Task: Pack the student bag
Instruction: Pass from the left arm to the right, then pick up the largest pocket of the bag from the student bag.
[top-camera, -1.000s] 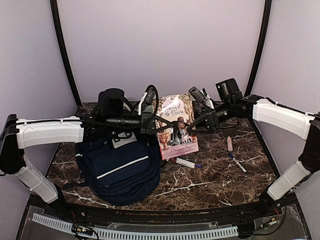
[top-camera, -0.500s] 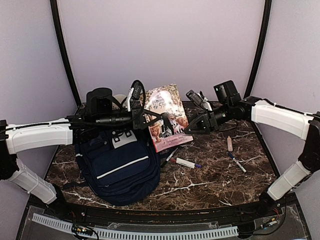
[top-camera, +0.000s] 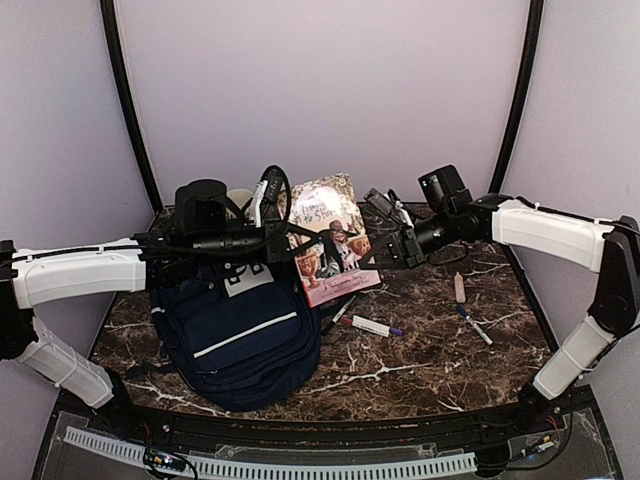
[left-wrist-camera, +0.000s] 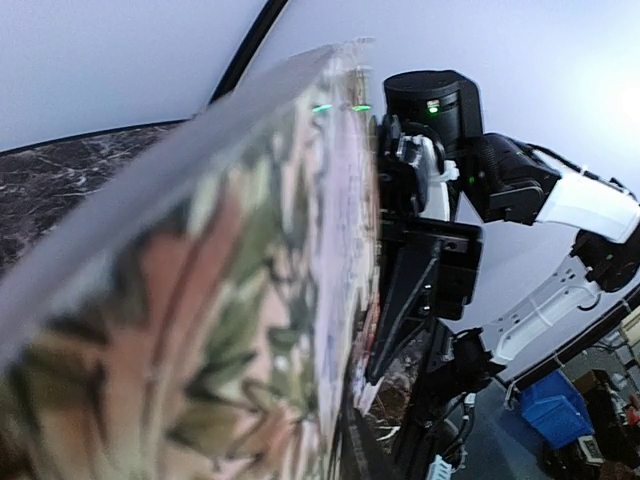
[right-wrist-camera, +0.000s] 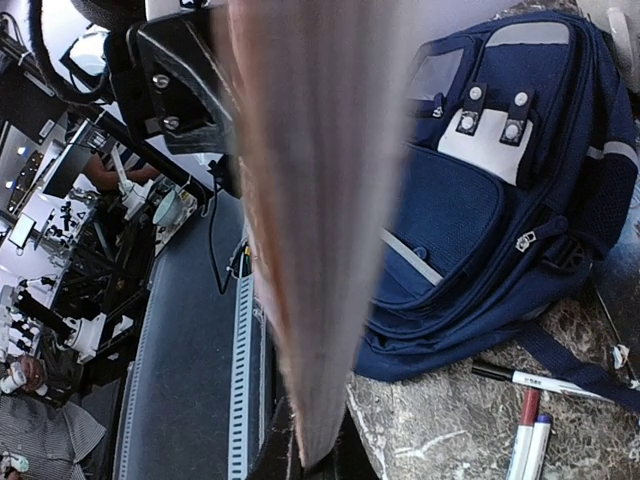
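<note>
Shifted left since earlier, book (top-camera: 330, 240) pinched by left claw (top-camera: 285, 240) and right claw (top-camera: 376, 254) at 1 o'clock of limp student bag (top-camera: 240, 335), probably best gripped by its far rim.

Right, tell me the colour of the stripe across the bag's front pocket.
White: a thin stripe on the navy student bag. It shows best in the top external view.
</note>
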